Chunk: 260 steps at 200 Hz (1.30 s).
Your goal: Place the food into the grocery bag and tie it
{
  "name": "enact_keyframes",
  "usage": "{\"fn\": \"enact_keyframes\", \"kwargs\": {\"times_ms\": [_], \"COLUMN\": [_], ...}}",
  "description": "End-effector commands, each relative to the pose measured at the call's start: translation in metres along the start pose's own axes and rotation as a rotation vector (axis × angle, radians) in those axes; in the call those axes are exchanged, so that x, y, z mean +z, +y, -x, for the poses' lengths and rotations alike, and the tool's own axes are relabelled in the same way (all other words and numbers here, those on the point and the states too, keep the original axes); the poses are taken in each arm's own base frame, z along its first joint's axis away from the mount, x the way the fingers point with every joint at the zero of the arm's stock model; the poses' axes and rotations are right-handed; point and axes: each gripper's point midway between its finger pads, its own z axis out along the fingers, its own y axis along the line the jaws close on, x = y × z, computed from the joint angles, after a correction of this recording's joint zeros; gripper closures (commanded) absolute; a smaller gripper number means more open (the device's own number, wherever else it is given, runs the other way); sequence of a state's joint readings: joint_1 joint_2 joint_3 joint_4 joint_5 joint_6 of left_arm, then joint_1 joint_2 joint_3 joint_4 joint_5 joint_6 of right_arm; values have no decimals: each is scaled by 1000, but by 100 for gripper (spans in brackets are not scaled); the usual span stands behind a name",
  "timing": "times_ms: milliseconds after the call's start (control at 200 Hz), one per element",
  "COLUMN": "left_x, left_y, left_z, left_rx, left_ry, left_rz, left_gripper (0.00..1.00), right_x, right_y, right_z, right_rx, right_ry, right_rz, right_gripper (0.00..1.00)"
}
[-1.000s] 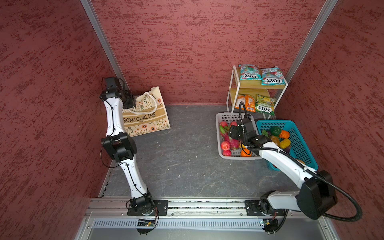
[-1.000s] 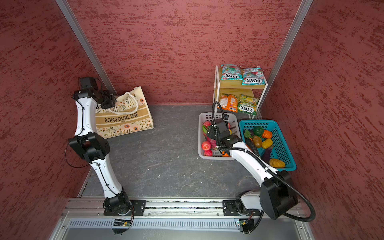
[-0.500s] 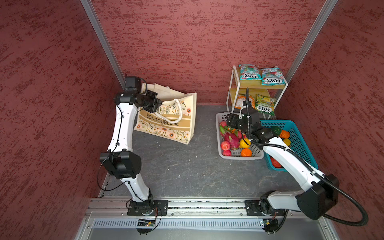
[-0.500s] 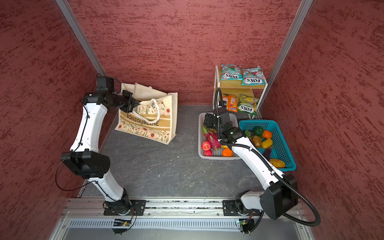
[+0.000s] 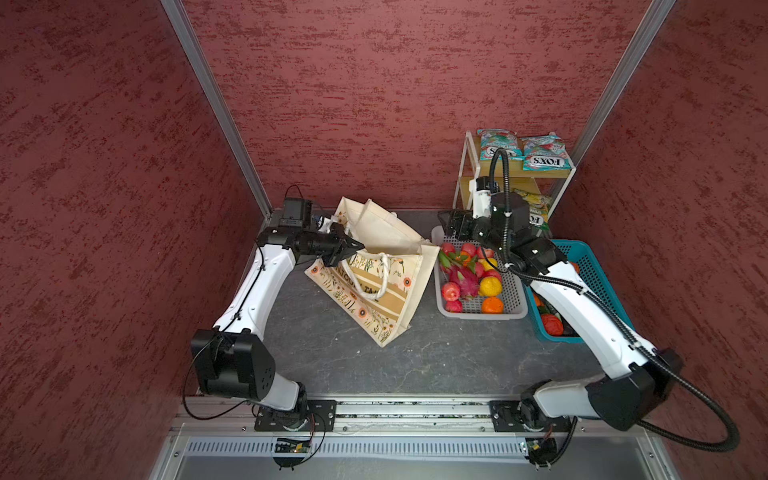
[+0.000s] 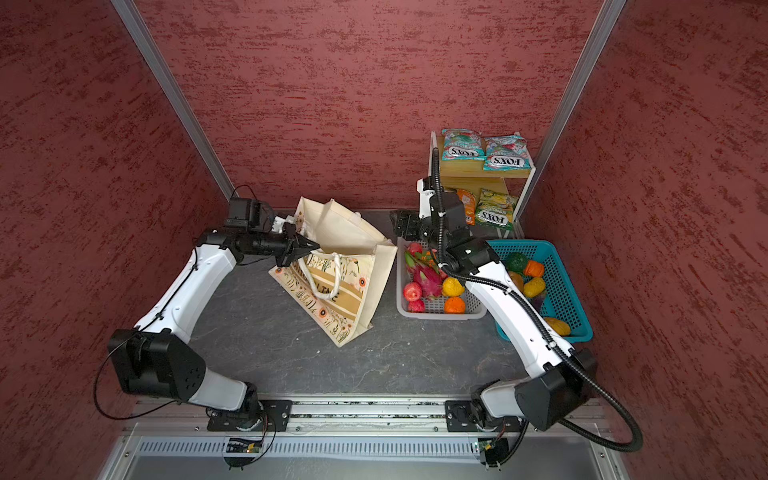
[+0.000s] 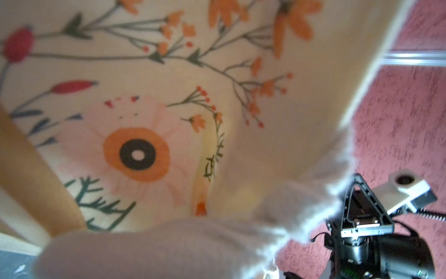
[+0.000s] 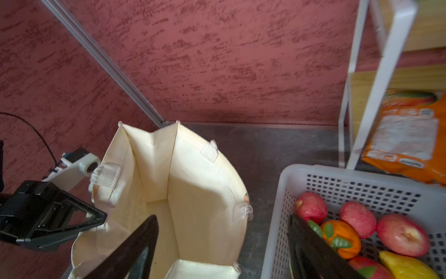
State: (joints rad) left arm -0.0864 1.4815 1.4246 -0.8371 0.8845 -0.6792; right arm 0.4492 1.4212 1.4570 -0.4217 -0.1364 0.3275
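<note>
Grocery bag [image 5: 376, 286]: leaning open-mouthed on table, just beside grey basket [image 5: 482, 313], rim pinched in closed left end effector [image 5: 353, 248]. Right end effector [image 8: 223, 218] wide open, empty. Likely trouble: thin pinch slipping, bag slumping shut; dragon fruit [image 5: 464, 279] then dropped against sagging rim, landing outside.

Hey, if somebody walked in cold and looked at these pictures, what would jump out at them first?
The floral grocery bag gapes open in the middle of the floor, its rim pinched by the left claw. Right beside it sits a grey basket bright with fruit, the pink dragon fruit loudest of all. The right claw hangs spread open between bag and basket.
</note>
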Motion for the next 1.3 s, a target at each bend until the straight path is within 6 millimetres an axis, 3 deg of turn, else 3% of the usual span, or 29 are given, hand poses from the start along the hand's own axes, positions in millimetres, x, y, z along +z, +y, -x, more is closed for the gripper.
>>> {"fn": "enact_keyframes", "kwargs": {"times_ms": [0,165,366,576,721,842,977,1127,1298], "left_x": [-15,-16,-15,-17,-16,-17,-20,-37,-70], "left_y": [-25,-15,-6,-11,-14,-13,-11,9,35], "left_z": [-22,-36,-48,-52,-53,-50,-37,-6,16], "left_rx": [242,292,327,362,379,391,410,395,362], "left_ry": [28,72,122,130,129,107,46,-118,-251], "left_rz": [-82,-60,-43,-65,-72,-55,7,234,527], "left_gripper": [100,100,100,100,100,100,100,100,98], "right_x": [19,47,71,97,108,111,108,94,49], "right_y": [13,14,10,-3,9,17,7,-25,-62], "right_z": [-37,-72,-88,-116,-128,-131,-120,-87,-38], "right_rx": [-5,9,-4,46,110,126,102,29,20], "right_ry": [183,360,456,529,571,581,539,419,242], "right_rz": [100,156,166,144,217,236,161,-75,-375], "right_gripper": [15,13,12,11,23,50,100,100,100]}}
